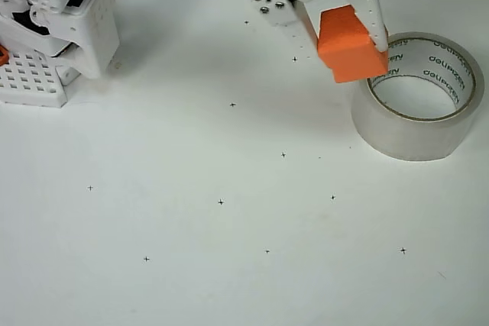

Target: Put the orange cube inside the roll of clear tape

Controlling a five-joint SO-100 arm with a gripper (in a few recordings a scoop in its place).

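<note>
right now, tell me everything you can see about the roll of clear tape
The wide roll of glossy, translucent greyish clear tape lies flat on the white table at the right of the overhead view, hole facing up. Its pale cardboard core carries dark lettering, and the table shows through the empty hole. The small bright-orange cube, held in the white hand, overlaps the roll's upper-left rim; whether it touches the roll cannot be told.
</note>
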